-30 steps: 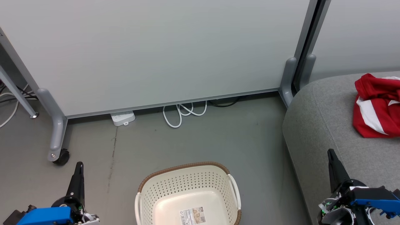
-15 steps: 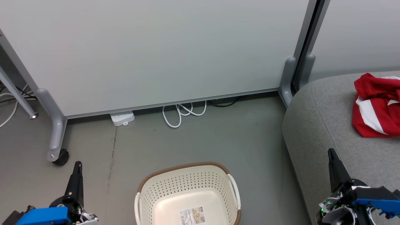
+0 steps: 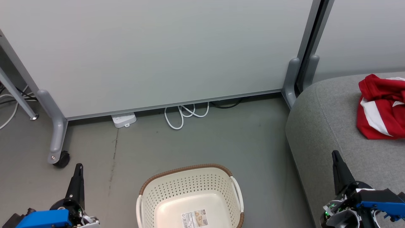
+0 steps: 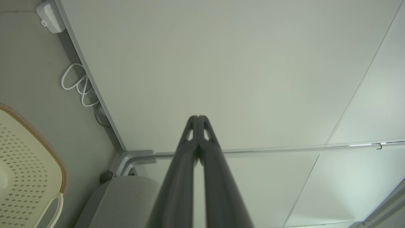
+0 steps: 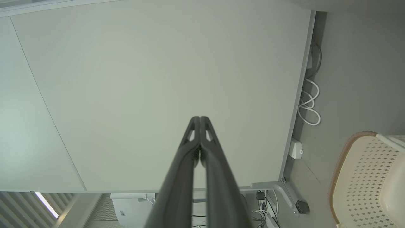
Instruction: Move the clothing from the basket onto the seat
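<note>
- The red-and-white clothing (image 3: pixel 381 107) lies bunched at the right edge of the frame, on the grey seat (image 3: pixel 322 133).
- The basket (image 3: pixel 190 186) stands on the floor (image 3: pixel 246 142) at bottom centre, a paper label (image 3: pixel 194 218) showing on its bottom.
- Left pincer (image 3: pixel 79 167), lower left, is pressed together tip to tip.
- Right pincer (image 3: pixel 336 155), lower right over the seat's near part, is pressed together too.

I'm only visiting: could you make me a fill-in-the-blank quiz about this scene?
The basket looks ____ inside.
The clothing lying on the grey seat is mostly ____.
The left end effector and right end effector both have their fingers ____.
Missing words: empty; red; shut.
</note>
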